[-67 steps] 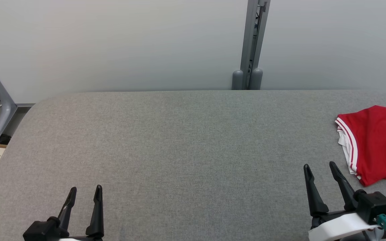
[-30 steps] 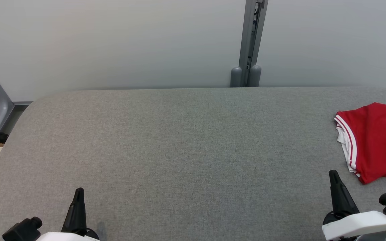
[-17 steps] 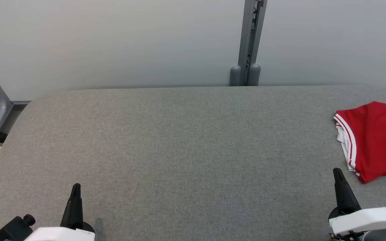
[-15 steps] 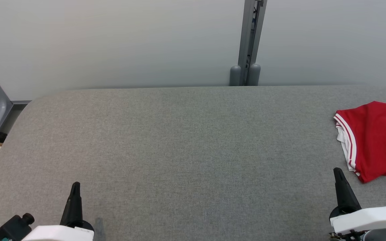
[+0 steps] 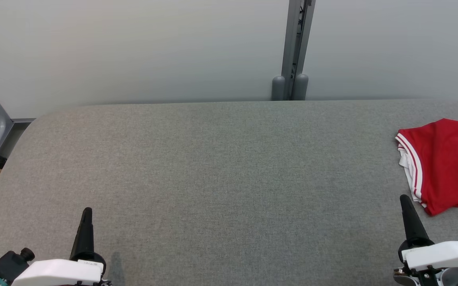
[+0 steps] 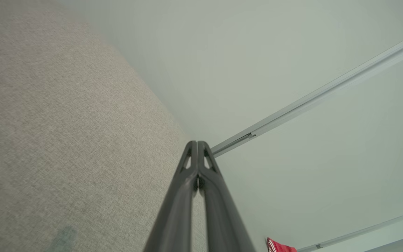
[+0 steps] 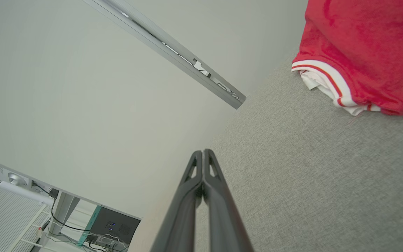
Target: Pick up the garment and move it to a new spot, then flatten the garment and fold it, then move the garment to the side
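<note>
Your left claw (image 5: 87,211) and right claw (image 5: 405,203) sit low at the near edge of the grey surface (image 5: 221,167), one at each lower corner of the head view. Each is closed on nothing. In the wrist views the two dark fingers (image 6: 186,182) press together along their length with no cloth between them.

The red garment (image 5: 443,159), trimmed in white, lies at the far right of the surface, partly cut off by the edge of the head view. It is near the right claw but not touching it. It rests as a compact bundle with its layers doubled over and a white inner layer showing at the striped hem, not spread flat.

Judging by that, the pick-up, flattening, fold and move to the side look done, since the garment is off to one side and both claws are empty. The fold is loose, though, and its edges do not line up. You cannot rule out that this is only a heap waiting to be picked up, with the whole task ahead.
</note>
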Motion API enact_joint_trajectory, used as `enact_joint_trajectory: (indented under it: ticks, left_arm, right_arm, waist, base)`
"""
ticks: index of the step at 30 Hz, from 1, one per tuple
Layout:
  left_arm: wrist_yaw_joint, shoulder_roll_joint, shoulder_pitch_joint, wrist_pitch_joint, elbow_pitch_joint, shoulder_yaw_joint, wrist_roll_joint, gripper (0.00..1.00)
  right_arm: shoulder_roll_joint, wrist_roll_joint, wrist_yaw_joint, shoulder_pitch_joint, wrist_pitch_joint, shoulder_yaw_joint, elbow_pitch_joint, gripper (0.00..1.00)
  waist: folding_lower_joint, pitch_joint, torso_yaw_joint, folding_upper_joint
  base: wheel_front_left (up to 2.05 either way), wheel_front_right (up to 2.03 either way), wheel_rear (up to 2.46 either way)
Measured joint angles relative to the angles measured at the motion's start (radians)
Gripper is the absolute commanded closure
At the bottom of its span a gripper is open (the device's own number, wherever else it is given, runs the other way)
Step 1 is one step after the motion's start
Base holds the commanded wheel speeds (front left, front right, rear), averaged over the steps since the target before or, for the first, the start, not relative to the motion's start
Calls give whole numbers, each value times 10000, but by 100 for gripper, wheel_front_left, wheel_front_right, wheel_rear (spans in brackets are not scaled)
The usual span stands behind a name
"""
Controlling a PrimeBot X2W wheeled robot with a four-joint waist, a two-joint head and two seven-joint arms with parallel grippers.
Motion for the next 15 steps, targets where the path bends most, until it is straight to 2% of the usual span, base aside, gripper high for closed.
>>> enact_joint_trajectory:
  ticks: [15]
  left_arm:
    - [-8, 8, -207, 424, -42, 88, -1473, 100]
  right_arm:
    - [-13, 1599, 0, -112, 410, -180, -15, 100]
  waist:
    - [0, 60, -35, 0]
  base:
    - [0, 0, 0]
